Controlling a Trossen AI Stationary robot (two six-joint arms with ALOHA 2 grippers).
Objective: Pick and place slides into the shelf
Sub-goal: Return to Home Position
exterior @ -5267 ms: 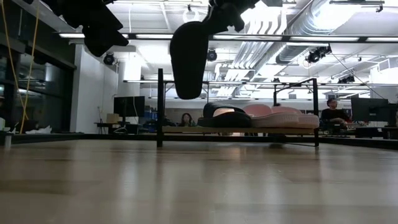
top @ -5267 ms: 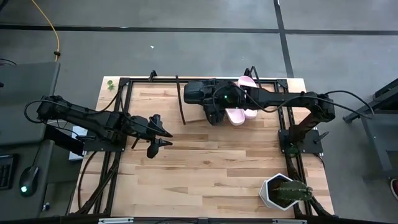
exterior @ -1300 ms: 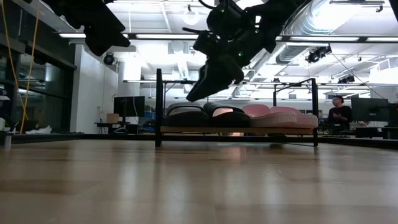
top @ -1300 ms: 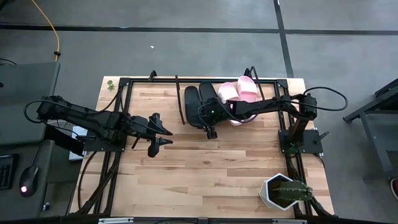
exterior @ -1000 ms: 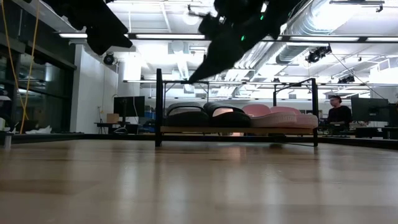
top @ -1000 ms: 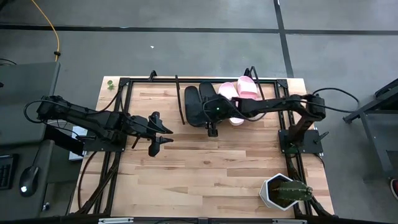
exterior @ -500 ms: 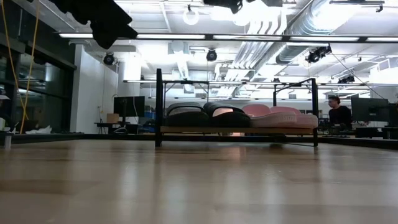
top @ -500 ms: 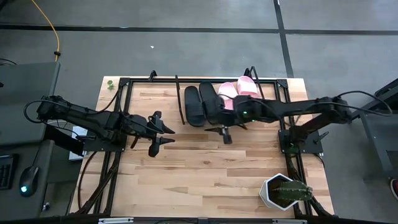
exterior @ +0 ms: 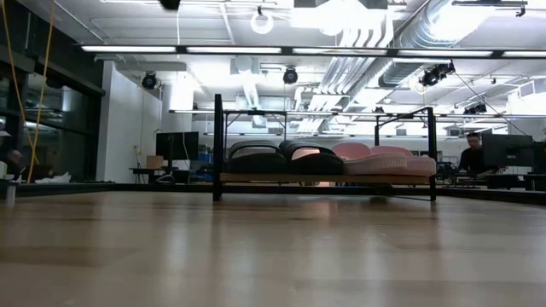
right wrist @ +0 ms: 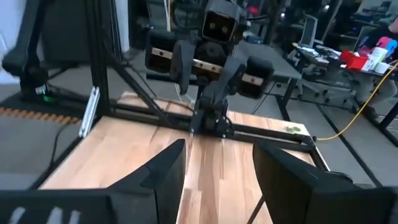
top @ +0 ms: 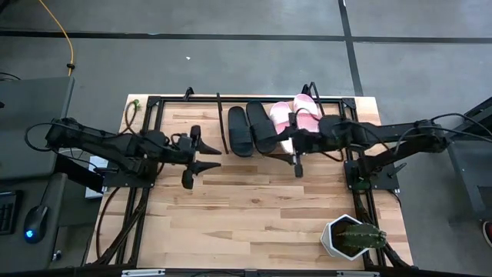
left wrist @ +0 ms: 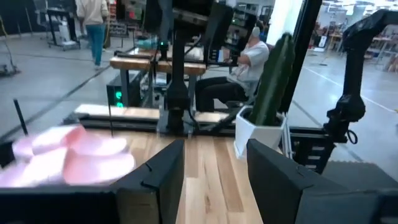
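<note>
Seemingly all four slides (top: 261,129) on the shelf (exterior: 256,178); left gripper (left wrist: 214,149), right gripper (right wrist: 217,150) both wide-fingered nearby.

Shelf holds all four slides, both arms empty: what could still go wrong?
The right arm crosses above the pink slides at the shelf's right end, its end effector open just in front; a low swing could drag one off. The black slides lie tight beside them, so a knock might shift several. The left arm is rising aside.
</note>
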